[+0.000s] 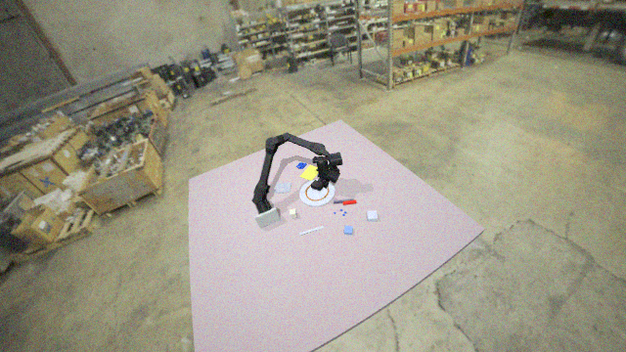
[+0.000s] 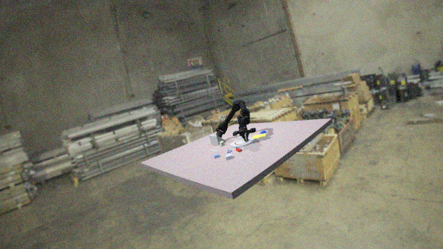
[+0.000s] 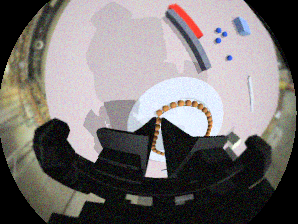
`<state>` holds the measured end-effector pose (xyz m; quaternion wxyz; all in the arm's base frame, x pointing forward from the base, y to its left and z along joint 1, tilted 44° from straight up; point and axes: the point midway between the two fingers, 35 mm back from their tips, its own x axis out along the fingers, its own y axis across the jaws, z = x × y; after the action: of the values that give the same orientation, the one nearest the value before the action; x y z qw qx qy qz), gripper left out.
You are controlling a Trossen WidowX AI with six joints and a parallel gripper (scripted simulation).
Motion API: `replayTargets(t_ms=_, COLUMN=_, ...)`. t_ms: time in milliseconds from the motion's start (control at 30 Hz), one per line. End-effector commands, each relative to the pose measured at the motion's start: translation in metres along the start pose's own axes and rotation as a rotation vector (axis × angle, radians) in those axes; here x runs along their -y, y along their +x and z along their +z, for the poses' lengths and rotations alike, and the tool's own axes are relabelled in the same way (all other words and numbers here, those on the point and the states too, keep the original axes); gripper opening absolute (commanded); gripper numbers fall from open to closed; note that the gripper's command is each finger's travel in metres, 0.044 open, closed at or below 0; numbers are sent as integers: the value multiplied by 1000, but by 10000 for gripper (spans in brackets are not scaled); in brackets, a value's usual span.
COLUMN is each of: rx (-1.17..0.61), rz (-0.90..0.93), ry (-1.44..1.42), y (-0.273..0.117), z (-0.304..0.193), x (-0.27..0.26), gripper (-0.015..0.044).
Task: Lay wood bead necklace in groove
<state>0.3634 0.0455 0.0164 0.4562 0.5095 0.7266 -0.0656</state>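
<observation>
The round white bead board (image 1: 302, 196) (image 3: 200, 87) lies on the table in front of the arm. The wood bead necklace (image 1: 316, 199) (image 3: 188, 103), orange-brown beads, lies on it as a loop, rounded at the far and right sides and straighter on the left in the wrist view. My gripper (image 1: 316, 189) (image 2: 246, 140) (image 3: 158, 119) points down low over the board, its fingertips almost together on the left strand of the loop, shut on the necklace. The fingers hide part of the near side. Whether the beads sit in the groove cannot be told.
Beyond the board lie a red bar (image 1: 349, 202) (image 3: 186, 20) and a dark grey bar (image 3: 189, 41), several small blue beads (image 3: 218, 40), a blue block (image 1: 348, 230), a white block (image 1: 372, 215) and a white stick (image 1: 311, 230). A yellow sheet (image 1: 308, 172) lies beside the board.
</observation>
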Motion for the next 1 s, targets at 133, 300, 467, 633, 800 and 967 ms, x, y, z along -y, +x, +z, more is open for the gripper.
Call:
replayTargets(t_ms=133, rx=-5, rz=2, ry=4, y=-6, z=-1, x=0, gripper=0)
replayTargets(t_ms=300, rx=-5, rz=2, ry=4, y=-6, z=1, x=-6, gripper=0)
replayTargets(t_ms=467, rx=-5, rz=2, ry=4, y=-5, z=1, x=-8, gripper=0)
replayTargets(t_ms=633, rx=-5, rz=2, ry=4, y=2, z=1, x=-8, gripper=0)
replayTargets(t_ms=800, rx=1, rz=1, ry=-1, y=-1, z=2, x=-9, gripper=79)
replayTargets(t_ms=967, rx=1, rz=1, ry=-1, y=-1, z=2, x=-9, gripper=210)
